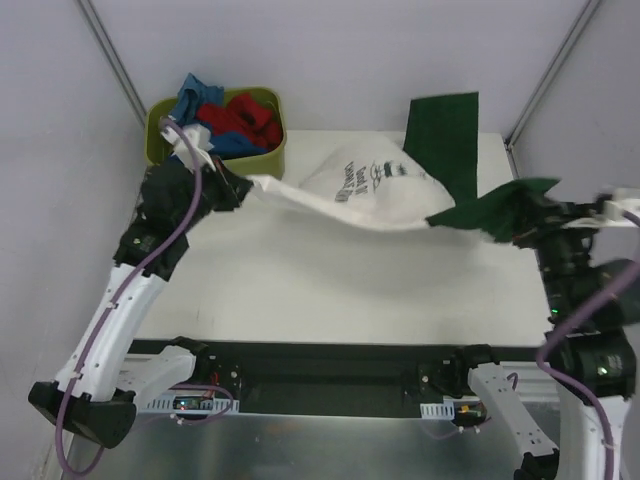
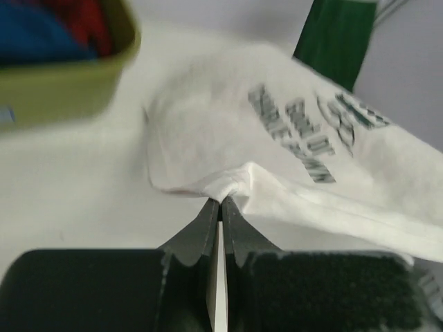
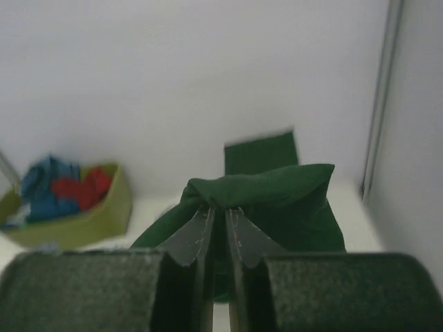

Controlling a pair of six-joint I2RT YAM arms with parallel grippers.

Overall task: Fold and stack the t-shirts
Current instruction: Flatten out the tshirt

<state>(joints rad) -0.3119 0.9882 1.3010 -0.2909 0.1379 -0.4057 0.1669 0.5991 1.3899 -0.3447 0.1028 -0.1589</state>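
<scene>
The cream t-shirt (image 1: 350, 195) with black print and dark green sleeves hangs stretched in the air between both grippers, above the table's far half. My left gripper (image 1: 238, 185) is shut on its cream edge (image 2: 228, 183) at the left. My right gripper (image 1: 520, 215) is shut on a dark green sleeve (image 3: 263, 197) at the right. The other green sleeve (image 1: 443, 135) sticks up at the back. Blue and red t-shirts (image 1: 225, 120) lie bundled in the olive-green tub (image 1: 268, 150) at the back left.
The white table (image 1: 340, 290) lies under the held shirt. The tub also shows in the left wrist view (image 2: 62, 90) and the right wrist view (image 3: 104, 214). Grey walls with metal posts (image 1: 110, 55) close in the back and sides.
</scene>
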